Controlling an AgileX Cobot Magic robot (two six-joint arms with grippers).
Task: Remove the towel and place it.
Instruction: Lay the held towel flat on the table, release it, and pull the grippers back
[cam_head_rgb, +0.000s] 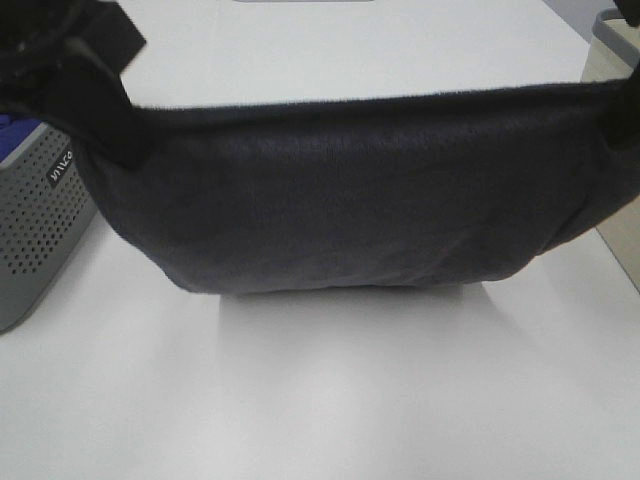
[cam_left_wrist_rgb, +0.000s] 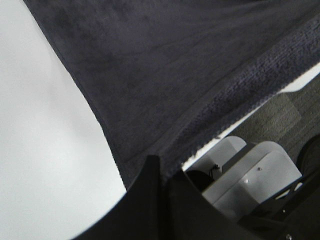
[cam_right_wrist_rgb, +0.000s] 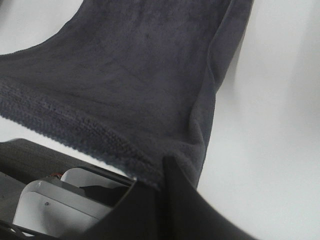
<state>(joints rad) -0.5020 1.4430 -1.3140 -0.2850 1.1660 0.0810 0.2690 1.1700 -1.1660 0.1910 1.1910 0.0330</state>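
The dark charcoal-grey towel (cam_head_rgb: 350, 190) hangs stretched between my two grippers above the white table (cam_head_rgb: 320, 400), sagging in the middle with its lower fold near the tabletop. My left gripper (cam_head_rgb: 100, 60) is shut on the towel's left corner at the upper left. In the left wrist view the towel (cam_left_wrist_rgb: 175, 75) runs from the shut fingertips (cam_left_wrist_rgb: 152, 170). My right gripper is at the right edge of the high view, mostly out of frame. In the right wrist view the fingertips (cam_right_wrist_rgb: 167, 167) pinch the towel's hemmed corner (cam_right_wrist_rgb: 125, 85). The white tag is not visible.
A grey perforated basket (cam_head_rgb: 40, 220) with something blue inside stands at the left edge. A beige bin (cam_head_rgb: 615, 35) is at the right. The robot's white base (cam_left_wrist_rgb: 250, 170) shows below the table edge.
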